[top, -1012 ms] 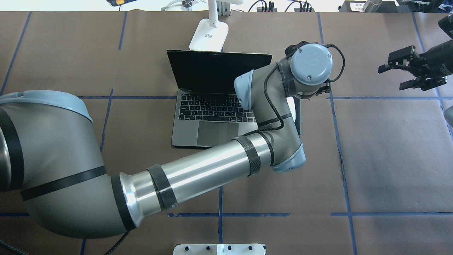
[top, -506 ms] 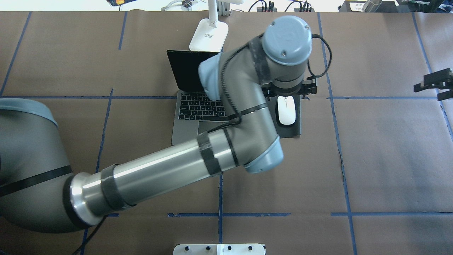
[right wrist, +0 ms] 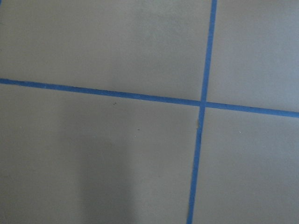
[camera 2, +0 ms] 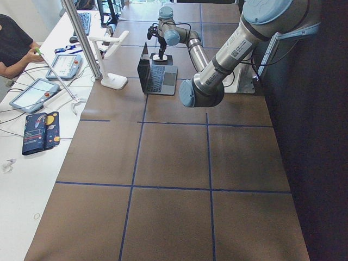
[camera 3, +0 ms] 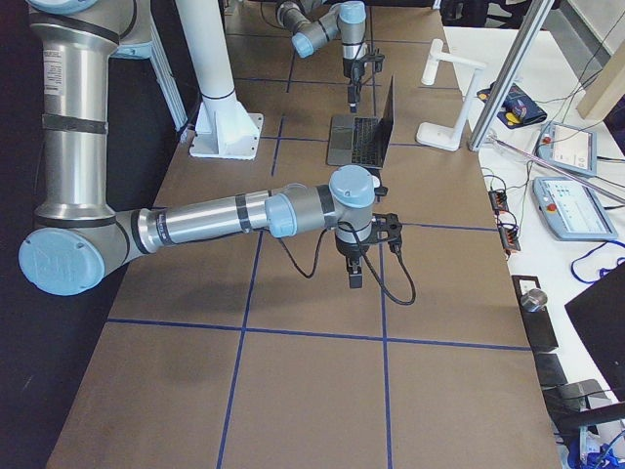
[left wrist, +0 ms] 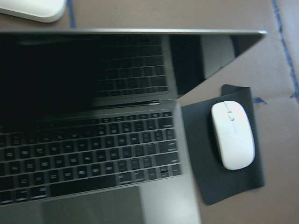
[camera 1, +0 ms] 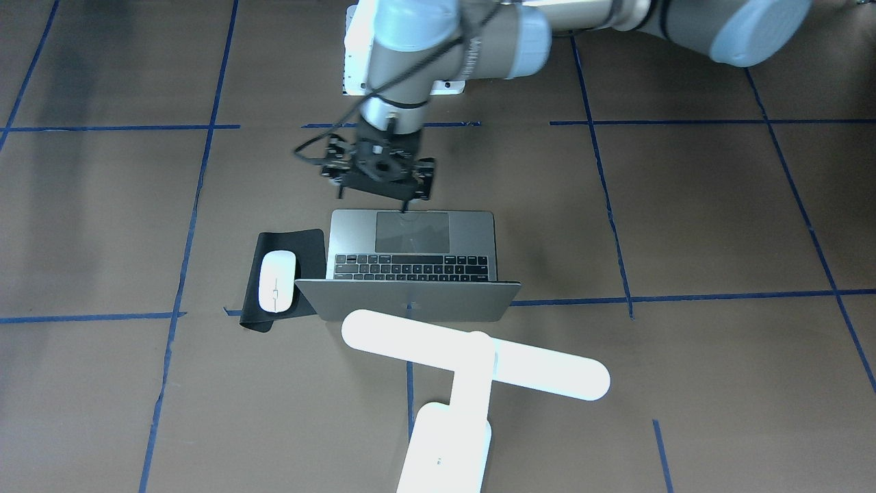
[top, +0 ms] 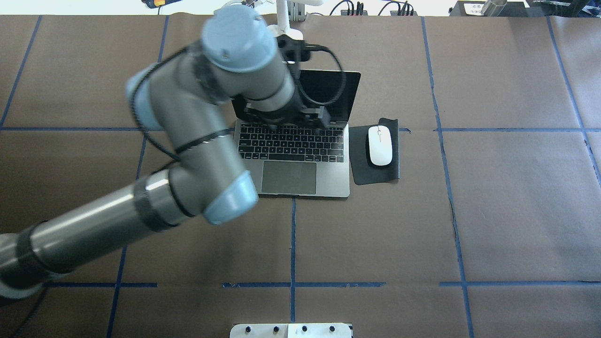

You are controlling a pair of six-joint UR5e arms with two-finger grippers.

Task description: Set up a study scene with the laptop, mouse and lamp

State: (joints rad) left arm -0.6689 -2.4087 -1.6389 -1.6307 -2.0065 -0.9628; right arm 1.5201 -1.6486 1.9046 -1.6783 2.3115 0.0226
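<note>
The grey laptop (top: pixel 335 180) stands open mid-table, black screen up; it also fills the left wrist view (left wrist: pixel 93 154). The white mouse (top: pixel 379 145) lies free on a black mat (top: pixel 375 176) beside the laptop, also in the front view (camera 1: pixel 276 281) and the left wrist view (left wrist: pixel 232 134). The white T-shaped lamp (camera 1: pixel 472 363) stands behind the laptop lid, its head over the lid's edge. My left gripper (camera 1: pixel 401 200) points down above the laptop, holding nothing I can see; its jaws are unclear. My right gripper (camera 3: pixel 355 278) hangs over bare table far from these things.
A white bolted pedestal (camera 3: pixel 225 117) stands at the robot's side of the table. A side table (camera 2: pixel 32 92) holds tablets and a seated person (camera 2: pixel 11 43). A metal pole (camera 2: pixel 81 38) rises near the lamp. Blue tape lines (right wrist: pixel 202 105) cross the brown table cover.
My left arm has swung from above the mouse and mat leftward to above the laptop keyboard. The mouse stays on the mat. My right gripper has drawn back out of the overhead view.
</note>
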